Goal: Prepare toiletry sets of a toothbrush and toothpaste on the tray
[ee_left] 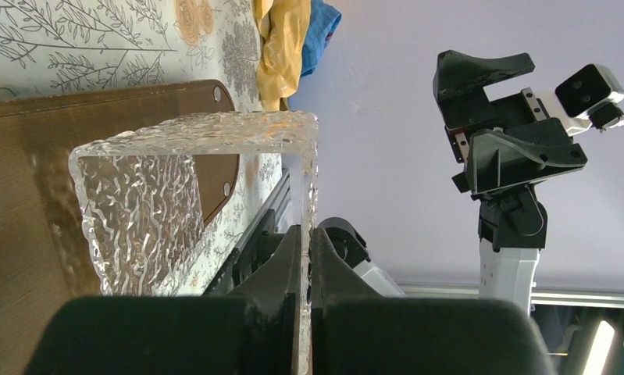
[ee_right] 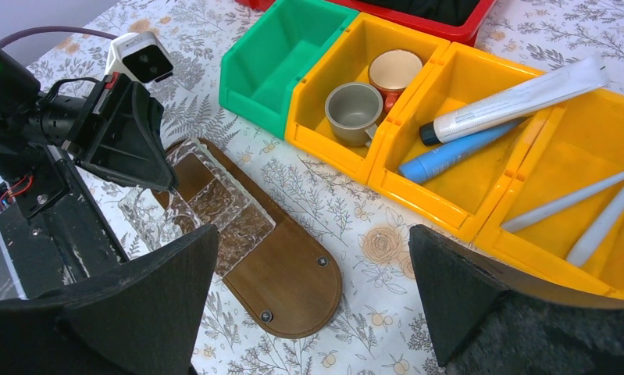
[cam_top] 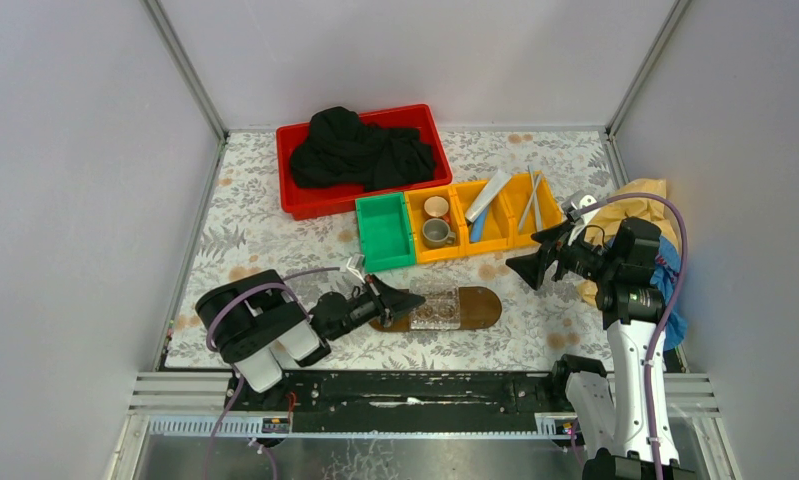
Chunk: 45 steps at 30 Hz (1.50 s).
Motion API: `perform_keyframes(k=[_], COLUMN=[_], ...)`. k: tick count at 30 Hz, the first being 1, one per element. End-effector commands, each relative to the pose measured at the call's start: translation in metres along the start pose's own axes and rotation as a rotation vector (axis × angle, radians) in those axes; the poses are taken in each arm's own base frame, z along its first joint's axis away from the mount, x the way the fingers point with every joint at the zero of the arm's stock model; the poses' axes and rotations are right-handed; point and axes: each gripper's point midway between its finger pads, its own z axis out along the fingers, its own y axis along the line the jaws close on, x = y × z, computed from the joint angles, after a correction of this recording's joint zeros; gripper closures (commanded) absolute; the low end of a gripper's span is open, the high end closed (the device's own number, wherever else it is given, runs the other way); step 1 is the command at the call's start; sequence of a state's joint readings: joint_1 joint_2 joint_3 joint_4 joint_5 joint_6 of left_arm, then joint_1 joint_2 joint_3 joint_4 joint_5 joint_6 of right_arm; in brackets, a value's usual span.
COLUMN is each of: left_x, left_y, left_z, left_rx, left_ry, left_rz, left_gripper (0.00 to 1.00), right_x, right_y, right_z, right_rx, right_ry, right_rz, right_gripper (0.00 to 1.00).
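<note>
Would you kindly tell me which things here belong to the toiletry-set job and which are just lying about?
Job: toothbrushes, toothpaste tubes, tray.
Lying about: green bin, two cups, black cloth in red bin, yellow cloth.

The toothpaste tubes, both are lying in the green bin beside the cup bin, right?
No. The toothpaste tubes lie in a yellow bin, not the green bin, beside the cup bin; the right wrist view shows it.
</note>
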<state>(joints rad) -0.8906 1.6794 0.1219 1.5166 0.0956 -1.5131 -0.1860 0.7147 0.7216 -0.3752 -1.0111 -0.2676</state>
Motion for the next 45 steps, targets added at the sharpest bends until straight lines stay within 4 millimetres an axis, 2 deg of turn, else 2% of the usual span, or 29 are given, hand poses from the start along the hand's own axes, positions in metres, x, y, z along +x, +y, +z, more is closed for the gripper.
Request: perform_keyframes(k=[1, 17, 27, 34, 45], left_x=[-0.009, -0.006, -0.014, -0.014, -0.008], left_y=[-0.019, -0.008, 0.000, 0.005, 0.003], left_z=[0.000, 0.012, 0.011, 0.013, 0.005], left_rx=[0.077, 0.046, 0.027, 0.016, 0.015], left_ry=[-0.057, -0.022, -0.011, 0.004, 0.026], left_rz=[-0.009, -0.064, -0.043, -0.044, -0.052], left_gripper=[1.00, 0.99, 0.97, 0.90, 0.94], right_x=[-0.004, -0.005, -0.004, -0.004, -0.004], right_y=[-0.001, 0.000, 0.001, 0.001, 0.000], right_z=[-0.001, -0.002, -0.003, -0.003, -0.003], right_rx=[0.007, 0.009, 0.008, 0.008, 0.009], right_ry=[-0.014, -0.017, -0.016, -0.015, -0.015], right_rz=[-0.037, -0.049, -0.051, -0.053, -0.053], right_gripper=[0.01, 0.01, 0.01, 0.01, 0.01])
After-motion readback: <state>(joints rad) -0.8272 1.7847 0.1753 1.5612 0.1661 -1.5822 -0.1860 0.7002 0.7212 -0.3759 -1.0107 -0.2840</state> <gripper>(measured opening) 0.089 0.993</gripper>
